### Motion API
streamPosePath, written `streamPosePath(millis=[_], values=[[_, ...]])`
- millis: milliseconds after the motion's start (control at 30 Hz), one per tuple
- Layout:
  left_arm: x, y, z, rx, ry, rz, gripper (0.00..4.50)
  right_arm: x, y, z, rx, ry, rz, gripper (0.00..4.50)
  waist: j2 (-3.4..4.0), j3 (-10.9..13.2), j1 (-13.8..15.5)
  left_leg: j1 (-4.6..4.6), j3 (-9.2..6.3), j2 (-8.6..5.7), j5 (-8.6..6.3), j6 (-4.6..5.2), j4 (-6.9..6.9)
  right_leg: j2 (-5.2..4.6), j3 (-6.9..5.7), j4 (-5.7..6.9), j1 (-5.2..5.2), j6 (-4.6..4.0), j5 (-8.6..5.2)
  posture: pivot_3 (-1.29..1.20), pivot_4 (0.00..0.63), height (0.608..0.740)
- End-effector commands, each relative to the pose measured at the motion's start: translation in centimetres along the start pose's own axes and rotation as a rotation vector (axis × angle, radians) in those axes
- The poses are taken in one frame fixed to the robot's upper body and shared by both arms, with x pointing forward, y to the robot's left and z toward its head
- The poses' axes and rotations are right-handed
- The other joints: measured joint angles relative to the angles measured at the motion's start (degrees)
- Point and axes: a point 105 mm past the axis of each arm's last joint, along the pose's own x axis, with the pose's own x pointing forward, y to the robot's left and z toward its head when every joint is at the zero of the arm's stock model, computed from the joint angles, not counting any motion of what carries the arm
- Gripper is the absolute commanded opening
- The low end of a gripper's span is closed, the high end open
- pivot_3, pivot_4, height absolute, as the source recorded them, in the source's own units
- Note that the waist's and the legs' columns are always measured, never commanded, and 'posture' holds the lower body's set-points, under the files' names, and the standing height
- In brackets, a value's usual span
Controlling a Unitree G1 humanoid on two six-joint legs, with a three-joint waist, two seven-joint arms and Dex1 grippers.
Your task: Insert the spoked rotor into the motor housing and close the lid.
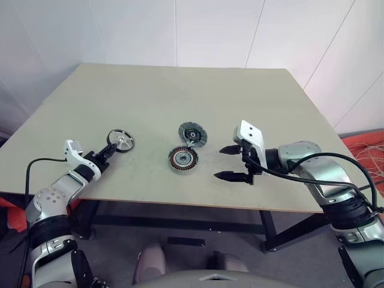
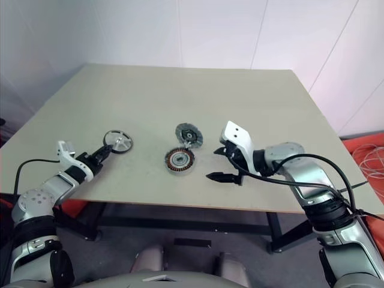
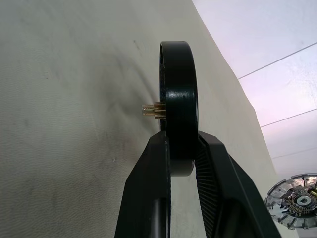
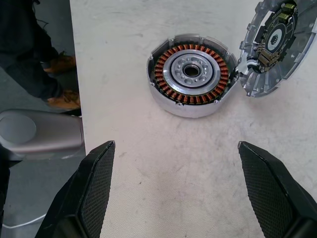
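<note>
Silver spoked rotor [image 1: 122, 141] lies tilted, face up, well left of the motor housing [image 1: 182, 160], left end effector [image 1: 110, 150] clamped on its rim. Lift squarely before carrying; right end effector [image 1: 233, 162] gapes beside housing.

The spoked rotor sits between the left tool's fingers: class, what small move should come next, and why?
Probably lift the spoked rotor off the table. The left tool is closed on its rim, and the motor housing lies open, windings showing, with the lid beside it.
</note>
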Motion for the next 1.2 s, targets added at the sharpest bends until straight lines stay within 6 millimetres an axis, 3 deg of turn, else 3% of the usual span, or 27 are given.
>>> streamPosePath(millis=[33, 367, 500, 600, 867, 1200], values=[[-0.1, -1.9, 1.3, -0.004, -0.033, -0.079, 0.39, -0.8, -0.5, 0.7, -0.016, -0.027, -0.028, 4.5, 0.0, 0.0, 0.0, 0.0, 0.0, 0.0, 0.0, 0.0, 0.0, 0.0, 0.0, 0.0, 0.0, 0.0, 0.0, 0.0, 0.0, 0.74], [-2.7, -8.5, -3.8, -0.121, 0.322, -0.417, 0.39, -2.2, -1.6, -0.4, -0.004, 0.005, -0.087, 4.5, 0.01, 0.0, 0.0, 0.0, 0.08, -0.02, 0.0, 0.0, 0.0, -0.02, 0.0, 0.01, -0.01, -0.02, 0.01, 0.0, 0.0, 0.74], [-1.8, -10.3, -4.3, -0.248, 0.313, -0.494, 0.39, -2.4, -1.9, -0.4, -0.007, 0.007, -0.097, 4.5, 0.01, 0.0, 0.0, 0.03, 0.08, -0.03, -0.01, 0.02, 0.02, -0.03, 0.0, 0.02, 0.04, -0.01, 0.0, 0.0, 0.0, 0.74], [-1.5, -11.5, -6.5, -0.296, 0.414, -0.534, 0.39, -2.3, -2.1, -0.3, -0.012, 0.004, -0.104, 4.5, 0.01, 0.0, 0.0, 0.08, 0.08, -0.04, -0.01, 0.02, 0.04, -0.03, 0.0, 0.0, 0.12, 0.02, -0.01, 0.0, 0.0, 0.74], [0.5, -13.2, -7.8, -0.403, 0.463, -0.553, 0.39, -2.4, -1.9, -0.3, -0.008, -0.001, -0.111, 4.5, 0.01, 0.0, 0.1, 0.07, 0.08, -0.03, 0.02, -0.03, 0.01, 0.0, 0.0, -0.03, 0.11, 0.32, -0.19, 0.0, 0.0, 0.74], [0.7, -12.3, -9.6, -0.405, 0.53, -0.467, 0.39, -2.3, -1.8, -0.4, -0.002, -0.004, -0.114, 4.5, 0.01, 0.0, 0.1, 0.06, 0.08, -0.05, 0.04, -0.07, 0.0, 0.0, 0.0, -0.07, 0.11, 0.39, -0.22, 0.0, 0.0, 0.74]])
